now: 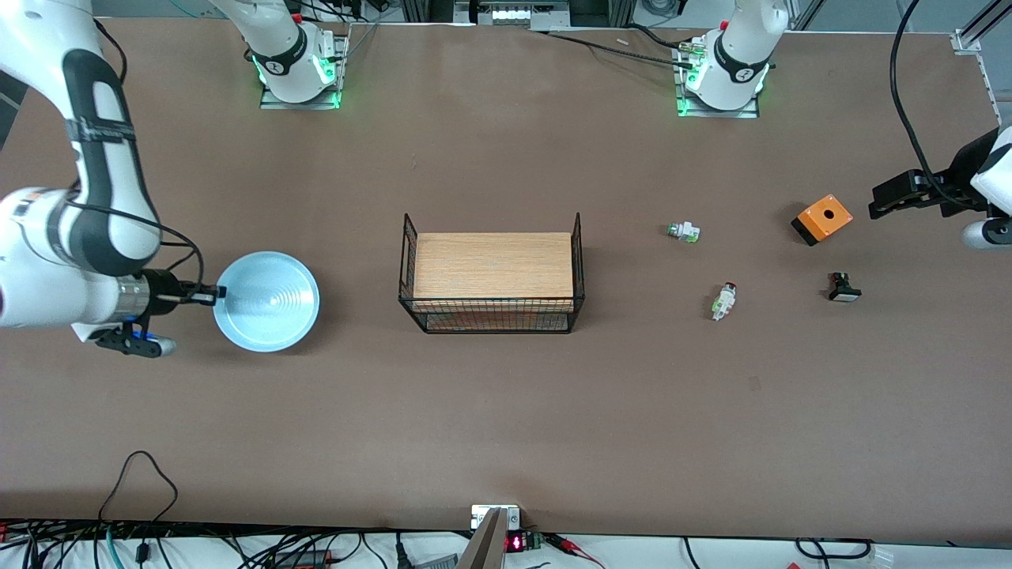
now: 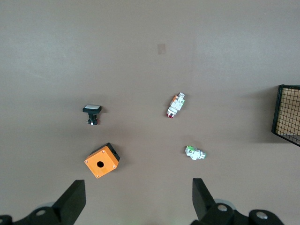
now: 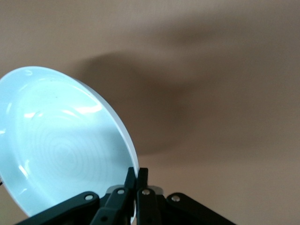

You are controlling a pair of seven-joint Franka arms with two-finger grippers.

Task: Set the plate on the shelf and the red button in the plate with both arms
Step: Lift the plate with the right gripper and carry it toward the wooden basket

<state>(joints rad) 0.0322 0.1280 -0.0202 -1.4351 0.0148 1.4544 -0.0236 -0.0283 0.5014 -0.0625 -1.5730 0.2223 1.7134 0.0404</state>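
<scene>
Both jaws: right (image 1: 212,295) pinching plate (image 1: 266,301) rim, left (image 2: 136,199) spread

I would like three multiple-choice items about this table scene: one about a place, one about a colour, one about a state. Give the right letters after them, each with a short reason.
1. Where does the red button lie?
A. in the wire basket
B. on the bare table, toward the left arm's end
C. on the plate

2. What colour is the small box with a round hole in its top?
A. orange
B. green
C. blue

3. What is the state of the right gripper?
A. open over the basket
B. shut on nothing
C. shut on the plate's rim

Answers: 1 B, it lies on the table between the basket and the black-and-white button. 2 A, its top is orange in the front and left wrist views. 3 C, the right wrist view shows its fingers pinching the rim.
</scene>
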